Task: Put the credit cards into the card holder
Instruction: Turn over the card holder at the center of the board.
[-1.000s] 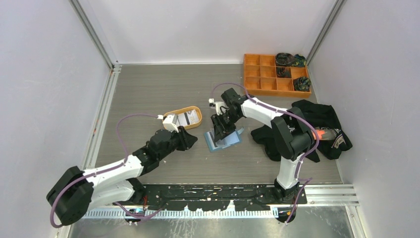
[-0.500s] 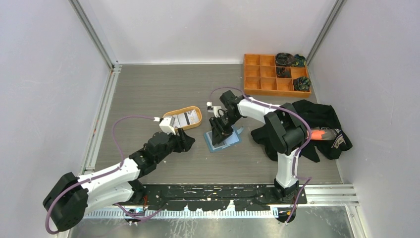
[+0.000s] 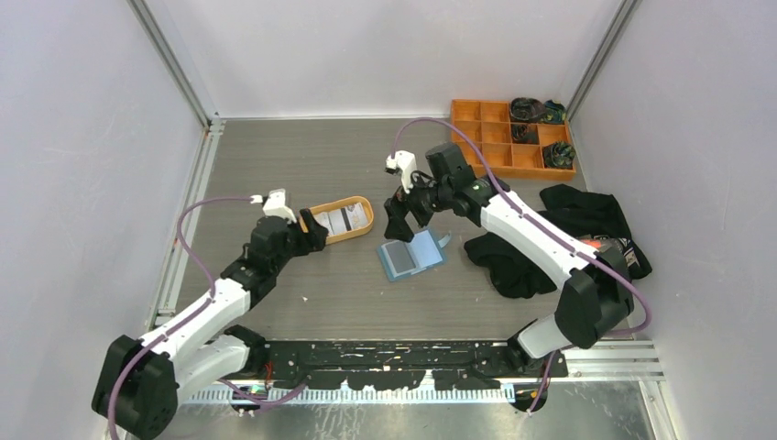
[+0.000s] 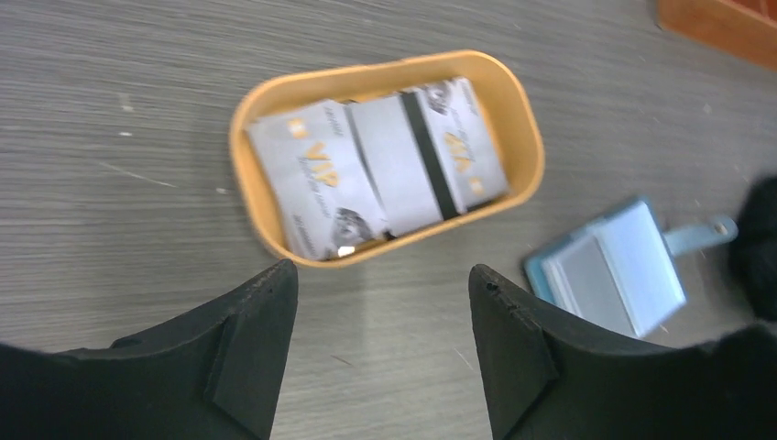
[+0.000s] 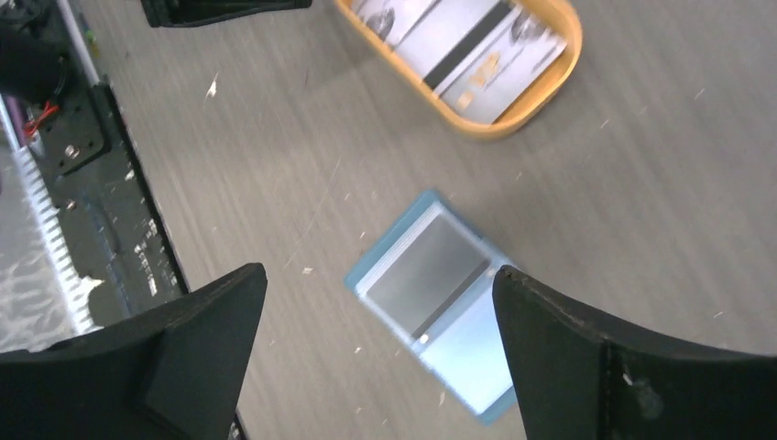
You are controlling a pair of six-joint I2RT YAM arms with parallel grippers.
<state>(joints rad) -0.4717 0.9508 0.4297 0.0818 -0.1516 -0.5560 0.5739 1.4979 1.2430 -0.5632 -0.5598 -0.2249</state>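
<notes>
Toward the desk's [image 3: 275, 156] left edge: left gripper [image 4: 380, 284], fingers apart and empty, just short of an orange oval tray [image 4: 240, 165] with the credit cards [image 4: 385, 165] lying inside. Mid-desk, right of the tray: blue card holder [image 5: 440, 302], open and flat. Above it: right gripper [image 5: 377, 275], fingers wide apart, empty.

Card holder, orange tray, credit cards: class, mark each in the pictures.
card holder [image 5: 472, 362], right wrist view, its pale blue half.
orange oval tray [image 4: 242, 170], left wrist view, its left rim.
credit cards [image 4: 387, 172], left wrist view, the striped middle card.
</notes>
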